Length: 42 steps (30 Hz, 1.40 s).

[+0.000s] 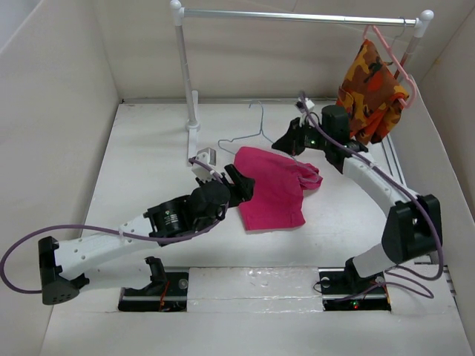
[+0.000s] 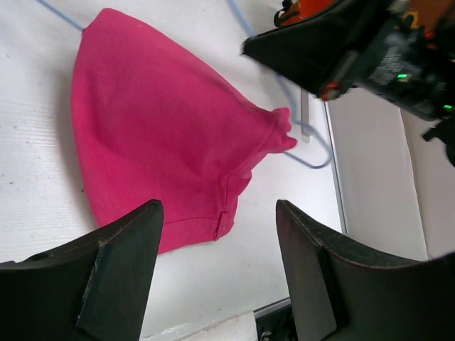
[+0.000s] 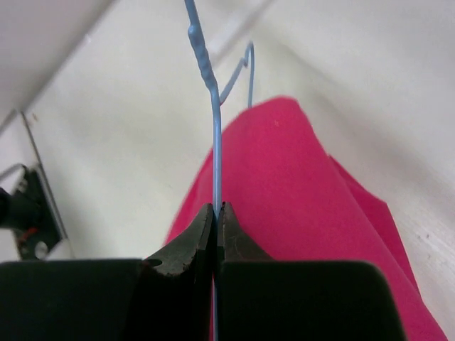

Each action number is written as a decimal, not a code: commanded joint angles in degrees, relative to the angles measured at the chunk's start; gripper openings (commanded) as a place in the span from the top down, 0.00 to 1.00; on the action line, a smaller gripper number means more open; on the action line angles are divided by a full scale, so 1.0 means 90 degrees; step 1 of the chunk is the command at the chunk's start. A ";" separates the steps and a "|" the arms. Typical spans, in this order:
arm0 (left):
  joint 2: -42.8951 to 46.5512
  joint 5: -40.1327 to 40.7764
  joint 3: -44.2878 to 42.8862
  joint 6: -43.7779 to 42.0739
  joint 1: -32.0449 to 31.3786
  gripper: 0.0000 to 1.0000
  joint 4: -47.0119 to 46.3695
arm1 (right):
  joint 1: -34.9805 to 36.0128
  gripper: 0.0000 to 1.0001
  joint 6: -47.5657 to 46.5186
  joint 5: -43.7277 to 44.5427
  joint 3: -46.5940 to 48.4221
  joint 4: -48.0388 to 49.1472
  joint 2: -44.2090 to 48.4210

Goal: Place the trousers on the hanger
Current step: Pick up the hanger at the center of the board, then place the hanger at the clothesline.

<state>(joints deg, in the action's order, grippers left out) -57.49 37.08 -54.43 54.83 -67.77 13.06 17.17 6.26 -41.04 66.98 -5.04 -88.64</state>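
Note:
The magenta-pink trousers (image 1: 272, 187) lie folded on the table's middle; they also show in the left wrist view (image 2: 156, 142) and the right wrist view (image 3: 298, 206). The thin pale blue hanger (image 1: 249, 135) is held up off the table with the trousers draped over its lower part. Its wire also shows in the left wrist view (image 2: 298, 128) and the right wrist view (image 3: 215, 135). My right gripper (image 3: 217, 207) is shut on the hanger wire at the trousers' back edge. My left gripper (image 2: 217, 234) is open and empty, just off the trousers' left edge (image 1: 241, 185).
A white clothes rail (image 1: 297, 15) stands at the back. An orange, red and yellow patterned garment (image 1: 371, 93) hangs from it on a salmon-pink hanger (image 1: 393, 55) at the right. Pale walls enclose the table on three sides.

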 commanded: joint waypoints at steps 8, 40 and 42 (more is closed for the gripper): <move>0.0090 0.0392 -0.0768 -0.0564 0.0010 0.40 -0.0074 | -0.0763 1.00 0.2554 -0.0411 0.1082 0.2229 0.1528; 0.0138 0.0128 -0.0670 -0.0994 0.0010 0.40 -0.0143 | -0.3225 1.00 0.2556 0.1219 0.4462 0.0374 0.0035; 0.0090 0.0109 -0.0670 -0.0985 0.0010 0.40 -0.0104 | -0.3411 1.00 0.2712 0.1171 0.4365 0.0501 0.0015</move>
<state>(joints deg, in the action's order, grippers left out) -56.88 37.28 -59.57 47.20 -67.77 12.38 -11.79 28.36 -31.29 104.88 -12.29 -91.09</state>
